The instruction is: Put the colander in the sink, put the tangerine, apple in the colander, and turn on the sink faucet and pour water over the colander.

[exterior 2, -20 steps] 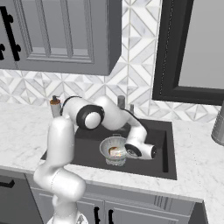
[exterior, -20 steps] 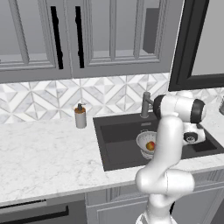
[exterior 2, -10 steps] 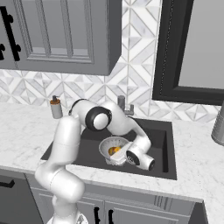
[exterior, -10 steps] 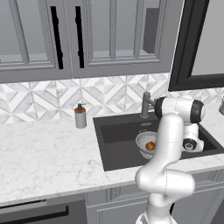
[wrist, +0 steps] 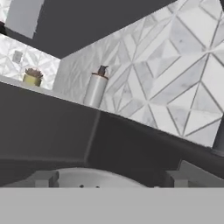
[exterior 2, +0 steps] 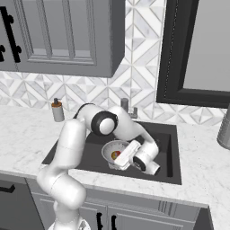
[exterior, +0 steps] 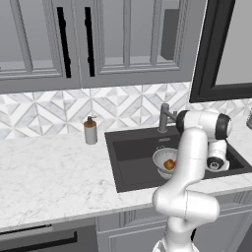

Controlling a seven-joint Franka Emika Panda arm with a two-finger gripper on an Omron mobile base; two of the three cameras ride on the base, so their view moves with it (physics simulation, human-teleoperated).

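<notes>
The silver perforated colander [exterior: 161,158] [exterior 2: 110,149] stands in the dark sink [exterior: 133,165] [exterior 2: 168,155]. Small orange and red-yellow fruit [exterior: 169,164] [exterior 2: 116,155] lies inside it; I cannot tell the tangerine from the apple at this size. My gripper [exterior 2: 117,164] [wrist: 113,177] hangs low in the basin, right beside the colander and pointing at it. It is open, its fingertips [wrist: 46,178] wide apart with the colander's rim [wrist: 87,176] just ahead. The grey post faucet [exterior: 165,118] [exterior 2: 126,107] rises behind the sink, and no water runs.
A soap dispenser [exterior: 90,130] [exterior 2: 57,110] [wrist: 96,89] stands on the marble counter [exterior: 54,172] left of the sink. A small potted plant [wrist: 31,78] sits farther along the tiled backsplash. A metal canister [exterior 2: 223,128] stands at the far right.
My hand has sunk a little lower in the basin next to the colander. The colander and the fruit have stayed put.
</notes>
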